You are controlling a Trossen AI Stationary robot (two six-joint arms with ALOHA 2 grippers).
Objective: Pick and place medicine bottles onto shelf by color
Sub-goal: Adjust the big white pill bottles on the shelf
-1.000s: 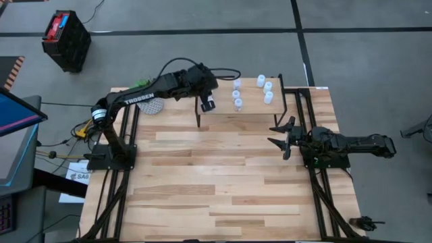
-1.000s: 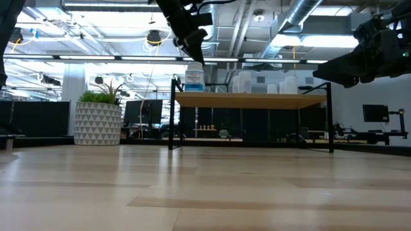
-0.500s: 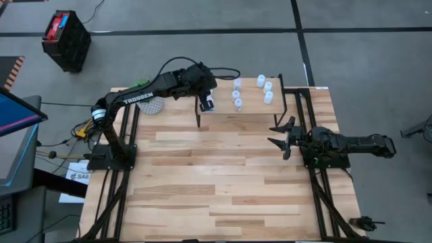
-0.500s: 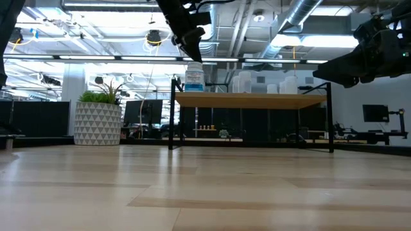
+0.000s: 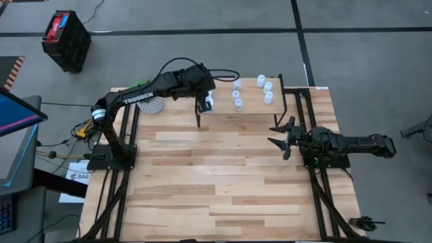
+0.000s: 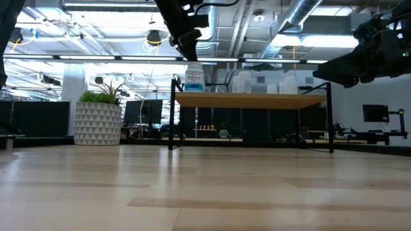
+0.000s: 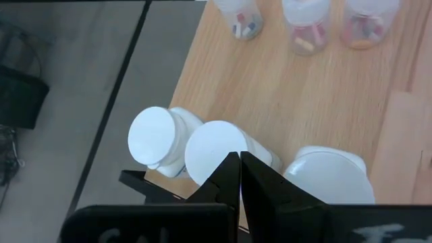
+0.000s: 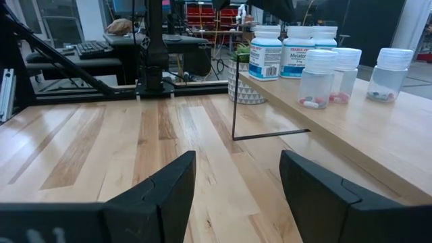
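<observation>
The left gripper (image 7: 239,177), jaws pressed together, hung above white bottles (image 7: 217,150) on the shelf (image 5: 250,109); the right gripper (image 5: 282,138) waited, jaws spread.

A light plank-wood table (image 5: 223,175) on a black metal frame stands on a grey floor (image 5: 378,61) crossed by dark seam lines. Beyond the table's far-left corner sits a black crate with red contents (image 5: 66,40). Behind the table, bright strip lights (image 6: 96,58) and silver ceiling ducts (image 6: 302,16) hang over an open room with dark monitors (image 6: 142,110).
</observation>
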